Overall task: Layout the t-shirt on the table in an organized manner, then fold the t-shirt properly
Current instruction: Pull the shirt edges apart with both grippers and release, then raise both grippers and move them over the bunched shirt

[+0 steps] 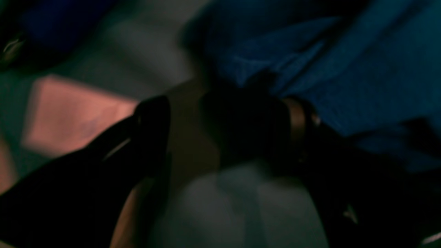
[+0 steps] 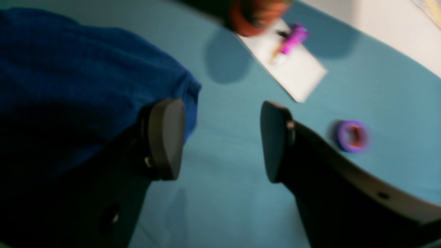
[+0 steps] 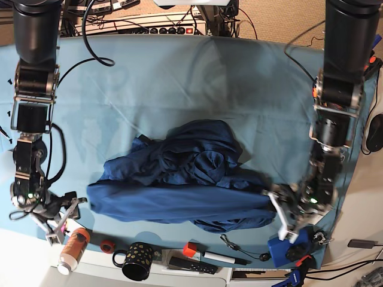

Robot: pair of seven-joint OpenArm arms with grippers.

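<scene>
Right wrist view: right gripper [image 2: 222, 139] stands with jaws apart and empty over bare table [image 2: 224, 206]; the shirt [image 2: 69, 79] hem lies just beside the nearer pad.
Left wrist view: dark and blurred; left gripper [image 1: 193, 131] appears spread with nothing between the pads, shirt folds near its far side.
Base view, shirt: bunched in a heap at table centre, one long edge running toward each arm.
Step in hand: layout, already under way; both arms flank the heap.
Method: pinch one layer only at each outer edge, lift a little, draw the two ends apart evenly so the heap opens flat before any fold.
Shown only at right wrist: purple tape roll [image 2: 353, 135] beyond the jaws.
Shown only at base: both arms together, whole heap, mug [image 3: 134, 260] at the near edge.
</scene>
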